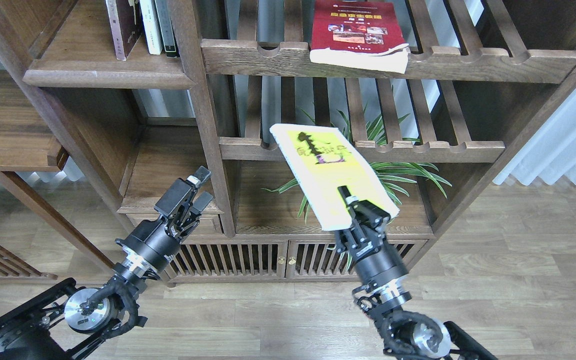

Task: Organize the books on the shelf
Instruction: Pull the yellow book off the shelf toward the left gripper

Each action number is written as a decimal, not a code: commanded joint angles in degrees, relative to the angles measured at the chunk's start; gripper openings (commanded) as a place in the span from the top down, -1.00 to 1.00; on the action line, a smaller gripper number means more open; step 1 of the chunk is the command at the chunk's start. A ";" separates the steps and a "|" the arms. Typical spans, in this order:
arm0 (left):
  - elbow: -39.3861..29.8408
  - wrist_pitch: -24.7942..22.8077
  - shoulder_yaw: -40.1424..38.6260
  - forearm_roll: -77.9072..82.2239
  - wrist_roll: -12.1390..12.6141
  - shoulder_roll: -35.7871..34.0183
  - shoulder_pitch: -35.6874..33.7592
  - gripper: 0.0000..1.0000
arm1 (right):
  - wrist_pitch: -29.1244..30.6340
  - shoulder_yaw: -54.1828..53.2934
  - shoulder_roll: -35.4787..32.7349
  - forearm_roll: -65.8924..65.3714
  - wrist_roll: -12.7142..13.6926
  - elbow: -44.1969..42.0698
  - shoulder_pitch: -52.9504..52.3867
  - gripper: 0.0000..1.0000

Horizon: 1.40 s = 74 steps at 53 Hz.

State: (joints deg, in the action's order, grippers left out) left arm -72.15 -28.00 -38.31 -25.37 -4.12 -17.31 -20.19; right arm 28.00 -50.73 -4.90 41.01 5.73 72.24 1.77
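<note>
A dark-brown wooden bookcase fills the view above a pale plank floor, with a white curtain at three o'clock. The right fingers [352, 202] are closed on the near bottom edge of the yellow-green paperback with a cream border [329, 172], one black finger lying on its cover; the book is held in the air, tilted, its far end pointing toward eleven o'clock in front of the lower slatted rack with a notched front rail [433, 150]. A green spiky-leaved plant [408, 172] shows behind it. Held by one edge, this thin soft paperback looks light but likely to sag and slip; a grip nearer the spine should be steadier. The left fingers [195, 192], at eight o'clock, stand parted and hold nothing. The red paperback with photos and a yellow title [355, 30] lies flat on the upper slatted rack [493, 62] at twelve o'clock, overhanging its rail. At eleven o'clock, the solid flat dark-brown shelf board [103, 75] carries the dark maroon paperback [123, 25] upright beside slim white and dark-spined books [158, 25].
</note>
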 commanded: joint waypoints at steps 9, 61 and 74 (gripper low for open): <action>-0.89 0.00 2.98 -0.03 0.43 -1.94 -0.12 -1.00 | 0.00 3.27 -0.63 -0.32 -0.01 0.01 -0.53 0.88; -0.54 0.00 6.59 0.24 -0.36 1.84 0.76 -1.00 | 0.00 7.49 1.12 -6.47 -0.19 -0.35 -0.71 0.85; -0.63 0.00 6.32 0.24 -0.54 1.93 1.11 -1.00 | 0.00 7.49 2.53 -8.14 -0.19 -0.35 -0.62 0.84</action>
State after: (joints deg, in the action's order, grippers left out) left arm -72.71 -28.00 -31.82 -25.14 -4.54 -15.40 -19.26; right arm 28.00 -43.25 -3.05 33.60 5.54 71.88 1.13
